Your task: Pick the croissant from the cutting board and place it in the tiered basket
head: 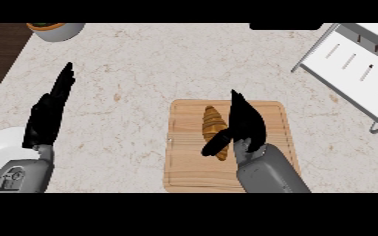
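A golden-brown croissant [213,123] lies lengthwise on the wooden cutting board [188,170] in the lower middle of the head view. My right hand [245,122] is over the board just right of the croissant, fingers straight and pointing away, thumb reaching across the croissant's near end. It is open and holds nothing. The white tiered basket [347,65] stands at the right edge, only partly in view. My left hand [50,110] rests open at the left with fingers up.
A grey bowl-like pot [57,30] sits at the back left corner. A white rounded object [11,140] shows at the left edge behind my left forearm. The marble counter [148,65] ends at a dark strip on the far left.
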Action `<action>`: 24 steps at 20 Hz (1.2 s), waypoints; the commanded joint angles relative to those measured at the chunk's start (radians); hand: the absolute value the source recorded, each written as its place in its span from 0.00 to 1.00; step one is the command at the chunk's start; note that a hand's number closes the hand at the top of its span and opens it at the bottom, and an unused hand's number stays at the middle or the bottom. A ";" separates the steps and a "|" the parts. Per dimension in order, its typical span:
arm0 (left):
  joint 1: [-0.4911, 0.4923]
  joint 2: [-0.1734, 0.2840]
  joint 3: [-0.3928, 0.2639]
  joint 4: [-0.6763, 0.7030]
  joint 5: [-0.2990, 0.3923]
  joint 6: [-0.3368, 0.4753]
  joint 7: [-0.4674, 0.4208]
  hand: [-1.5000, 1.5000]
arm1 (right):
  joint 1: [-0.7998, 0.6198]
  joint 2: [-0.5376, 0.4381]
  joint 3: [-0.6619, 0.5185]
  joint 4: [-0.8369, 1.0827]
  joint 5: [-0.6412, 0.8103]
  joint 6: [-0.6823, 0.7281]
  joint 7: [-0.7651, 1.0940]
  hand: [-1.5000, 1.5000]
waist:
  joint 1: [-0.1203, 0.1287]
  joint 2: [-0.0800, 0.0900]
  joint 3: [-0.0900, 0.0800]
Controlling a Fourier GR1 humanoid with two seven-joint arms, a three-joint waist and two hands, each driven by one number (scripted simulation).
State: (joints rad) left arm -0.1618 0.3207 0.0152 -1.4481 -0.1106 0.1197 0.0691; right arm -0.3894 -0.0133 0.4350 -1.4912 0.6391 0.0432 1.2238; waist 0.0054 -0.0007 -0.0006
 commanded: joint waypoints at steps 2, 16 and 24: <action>0.037 -0.004 -0.005 -0.021 -0.002 -0.016 -0.009 0.50 | -0.039 0.013 0.012 0.047 -0.025 -0.039 0.216 0.00 | 0.006 0.000 0.000; -0.016 -0.039 -0.014 -0.051 -0.051 0.008 0.060 0.50 | -0.054 0.013 0.011 0.225 -0.102 -0.135 0.078 0.00 | 0.007 0.002 0.001; -0.021 -0.038 0.020 -0.004 -0.055 -0.005 0.026 0.50 | -0.075 0.013 0.040 0.289 -0.264 -0.040 -0.028 1.00 | 0.000 0.001 0.001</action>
State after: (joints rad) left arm -0.1693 0.2830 0.0274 -1.4557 -0.1509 0.1122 0.0804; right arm -0.4602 -0.0163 0.4681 -1.2180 0.4512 -0.0554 1.1340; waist 0.0094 -0.0014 -0.0026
